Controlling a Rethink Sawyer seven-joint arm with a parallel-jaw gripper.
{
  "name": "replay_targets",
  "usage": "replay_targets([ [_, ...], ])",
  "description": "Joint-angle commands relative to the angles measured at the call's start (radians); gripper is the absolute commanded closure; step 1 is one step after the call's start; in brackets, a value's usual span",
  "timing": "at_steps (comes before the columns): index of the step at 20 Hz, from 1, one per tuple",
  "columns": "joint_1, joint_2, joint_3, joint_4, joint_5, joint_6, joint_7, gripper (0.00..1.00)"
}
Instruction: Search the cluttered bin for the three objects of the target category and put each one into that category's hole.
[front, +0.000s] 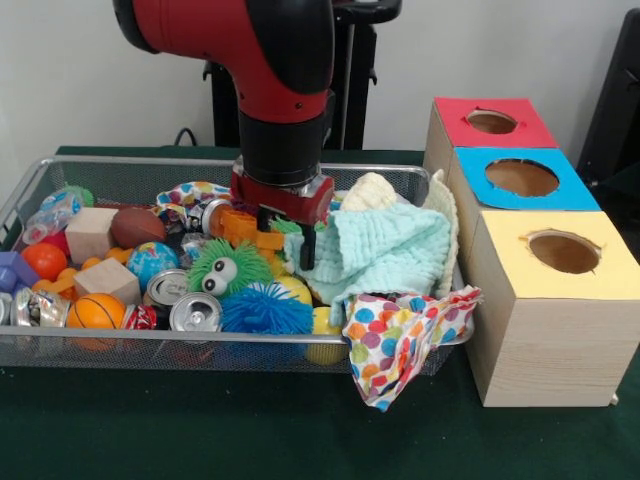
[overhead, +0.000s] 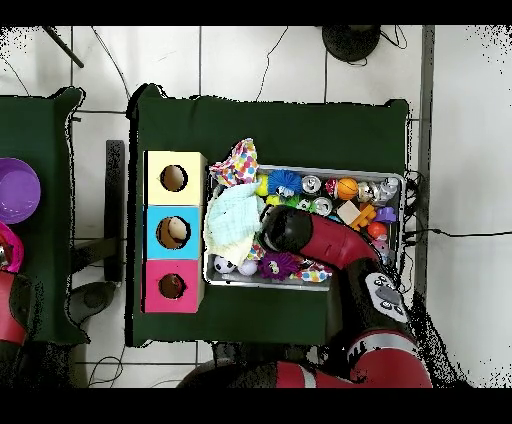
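Reaching into the bin (front: 30, 185), the end effector (front: 283, 232) sits open at the mint cloth's (front: 385, 255) edge, nothing held. Best pinch a raised fold, lift clear of toys, then cross to the holes (front: 522, 177) beside the bin's end.

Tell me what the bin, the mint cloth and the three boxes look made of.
The bin looks like silver wire mesh, since you can see through its walls. The mint cloth looks like soft crinkled fabric, matte. The boxes look like pale bare wood, with tops of what may be coloured paper or paint.
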Motion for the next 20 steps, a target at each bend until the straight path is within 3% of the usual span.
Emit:
replay_targets([
  [1,-0.039,0.005,0.111,0.104,0.095,0.216,0.137,0.0],
  [7,-0.036,-0.025,0.121,0.136,0.136,0.248,0.141,0.0],
  [13,-0.034,-0.007,0.114,0.127,0.131,0.181,0.126,0.0],
  [14,-0.034,-0.008,0.112,0.128,0.129,0.164,0.125,1.0],
  [20,0.027,0.001,0.032,0.099,0.107,0.074,0.196,1.0],
])
